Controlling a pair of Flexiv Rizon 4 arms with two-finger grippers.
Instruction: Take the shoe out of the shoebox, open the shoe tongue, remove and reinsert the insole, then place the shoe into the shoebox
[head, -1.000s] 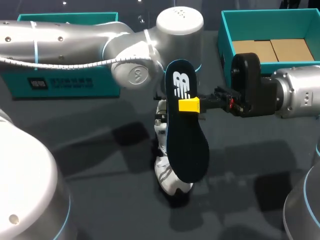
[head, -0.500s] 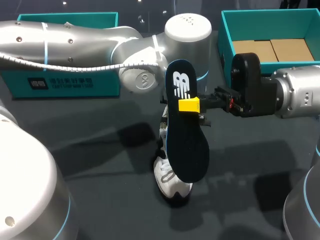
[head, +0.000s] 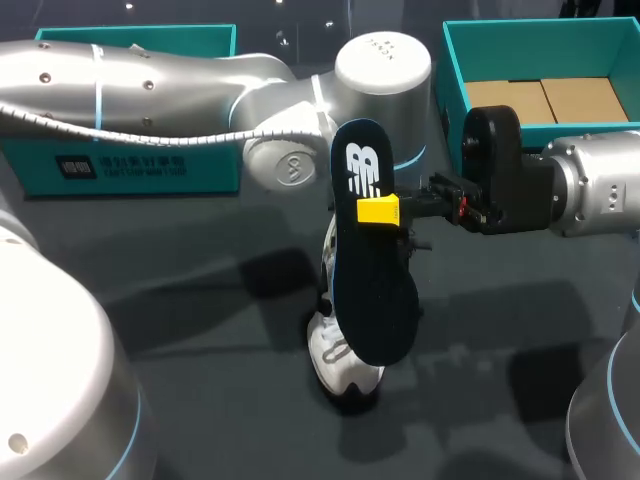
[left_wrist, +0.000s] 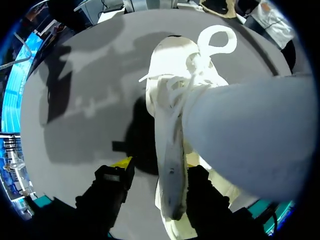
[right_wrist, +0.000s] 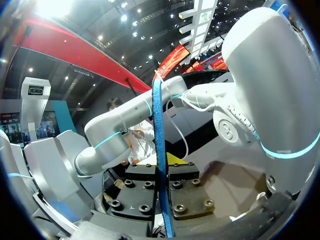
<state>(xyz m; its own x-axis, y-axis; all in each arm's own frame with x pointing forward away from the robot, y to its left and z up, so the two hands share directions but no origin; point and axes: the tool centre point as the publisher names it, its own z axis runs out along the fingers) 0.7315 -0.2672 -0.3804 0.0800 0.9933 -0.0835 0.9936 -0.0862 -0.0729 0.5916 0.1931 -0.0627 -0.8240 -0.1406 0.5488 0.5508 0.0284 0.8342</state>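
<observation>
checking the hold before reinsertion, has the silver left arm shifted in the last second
Yes. The silver left arm has slid rightward in the head view, closer to the open teal shoebox.

A dark grey desk (head: 200, 290) with a matte, even top fills the scene from the overhead camera, running back to its far edge. Light falls from above and lays broad, soft-edged shadows (head: 265, 275) across the middle of the surface, darker toward the near side. Seen close from the left wrist camera, the same desk (left_wrist: 90, 75) reads as a paler grey, marked by a long dark shadow (left_wrist: 55, 95) near its edge and a lighter, blurred one beside it.
</observation>
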